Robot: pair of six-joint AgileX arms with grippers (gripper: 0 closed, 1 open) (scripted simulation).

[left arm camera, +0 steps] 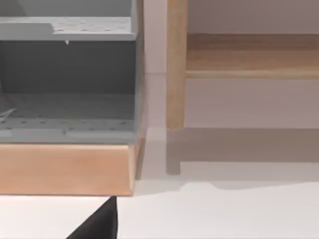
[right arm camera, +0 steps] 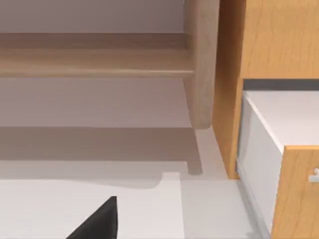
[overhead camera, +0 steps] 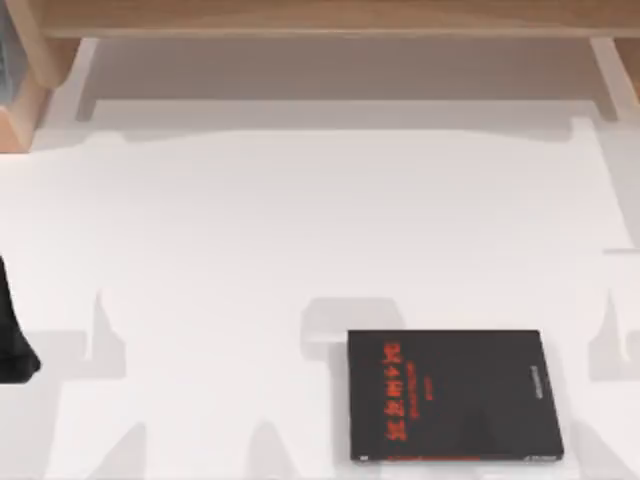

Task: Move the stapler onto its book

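**Book bare, stapler not yet placed**

Closest to each wrist lens: a dark wedge of the left gripper (left arm camera: 97, 221) and a matching wedge of the right gripper (right arm camera: 97, 221), both low over the white table (overhead camera: 250, 230). Open or closed: cannot tell for either. Nothing seen held by either. From above, a dark piece of the left arm (overhead camera: 12, 340) at the table's left edge.

Near the front edge, right of centre: the book (overhead camera: 450, 395), flat, black, red lettering up, a thin line of white text near its right side. Nothing resting on the cover. Judged from that, the task at its very start: no grasp made, no carry, no placing. Everything left to do: find and grip the stapler, lift it, bring it over the cover, set it down, let go. Whereabouts of the stapler: cannot tell from these views.

Containers next. Ahead of the left wrist: a grey compartment (left arm camera: 67, 79) with perforated shelves, sitting on a wooden base (left arm camera: 65, 169); only a faint pale mark or two inside, too small to name. Ahead of the right wrist: a wooden cabinet (right arm camera: 269, 40) with a pale box (right arm camera: 279, 124) set into it; contents hidden. Along the far edge, a wooden rack (overhead camera: 320, 15), nothing visible beneath it.
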